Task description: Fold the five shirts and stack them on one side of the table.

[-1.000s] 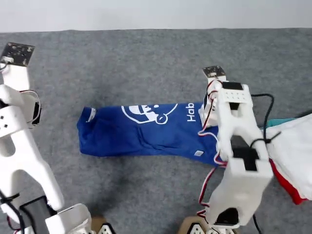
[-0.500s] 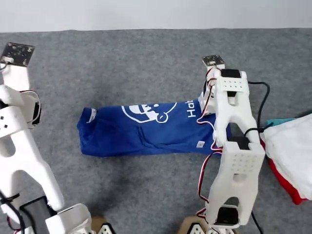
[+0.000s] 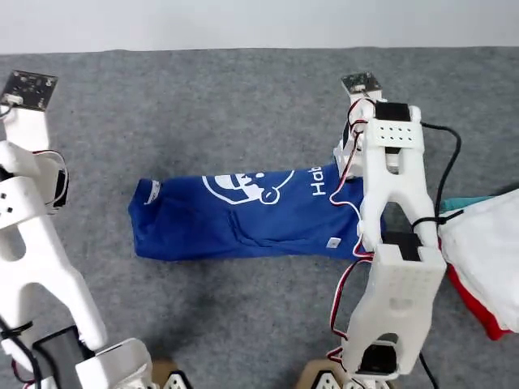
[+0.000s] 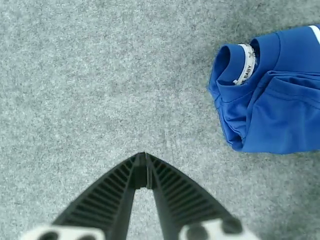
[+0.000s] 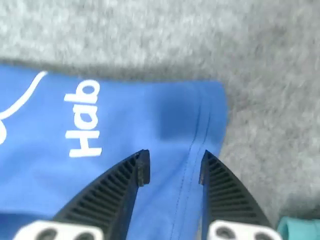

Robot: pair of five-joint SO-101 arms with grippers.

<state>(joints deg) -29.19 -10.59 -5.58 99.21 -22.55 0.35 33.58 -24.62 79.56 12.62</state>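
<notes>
Nudged R pincer (image 5: 174,167) fwd, spread astride blue shirt (image 5: 125,120) hem; could snag top layer only if shallow, undoing fold.

Blue shirt (image 3: 243,215), mid-table: solid royal blue. A white line graphic (image 3: 243,188) sits about its middle, and white lettering (image 5: 85,117) toward its right end. The neck tape (image 4: 245,62) at the left end is white with dark print. Small white tag (image 3: 332,241) on the near hem.

Table cover (image 3: 203,105): mottled grey, fine pale fleck.

Pile at right edge: white shirt (image 3: 486,243) on top, red shirt (image 3: 474,306) edging beneath, teal shirt (image 3: 458,203) sliver on the far side.

Left arm (image 3: 32,243) and right arm (image 3: 397,267): white shells. Wires (image 3: 349,174) are red, white and black.

Left gripper (image 4: 145,157) and right gripper (image 5: 172,167): black ribbed fingers on white bases.
</notes>
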